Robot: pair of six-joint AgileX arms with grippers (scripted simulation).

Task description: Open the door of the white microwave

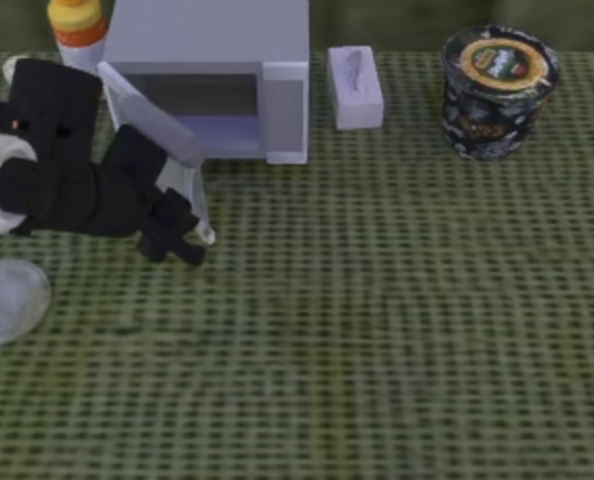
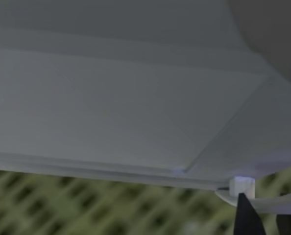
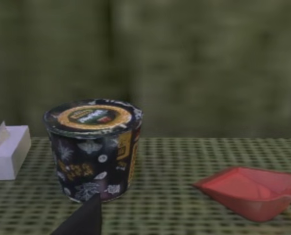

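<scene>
Left gripper (image 1: 189,238) down at the free edge of the door (image 1: 149,112), black fingers (image 2: 247,215) pinched on the handle (image 1: 201,205) — closed on it as far as the top view shows, with the wrist view catching one dark tip right against the small white handle block. Dark arm folded in from the table's left, low over the mat (image 1: 377,330).

Door swung well out from the microwave (image 1: 217,60), hinged on its left side, angled toward the table's front-right. Cavity (image 1: 202,105) plainly exposed, grey control panel (image 1: 285,112) on the right of the box. From the wrist view, little but the door's pale face filling the shot.

Judging progress: most of the job done — open past halfway, perhaps a bit more swing left before letting go and backing off.

Around it: a bottle (image 1: 77,25) behind the microwave's left corner, a tissue box (image 1: 355,87) just right of it, a noodle cup (image 1: 497,90) further right, a clear disc (image 1: 7,300) near the left edge.

Right gripper out of the top view, parked — its wrist view looking at the cup, with a red scoop (image 3: 248,191) beside; finger state impossible to tell
</scene>
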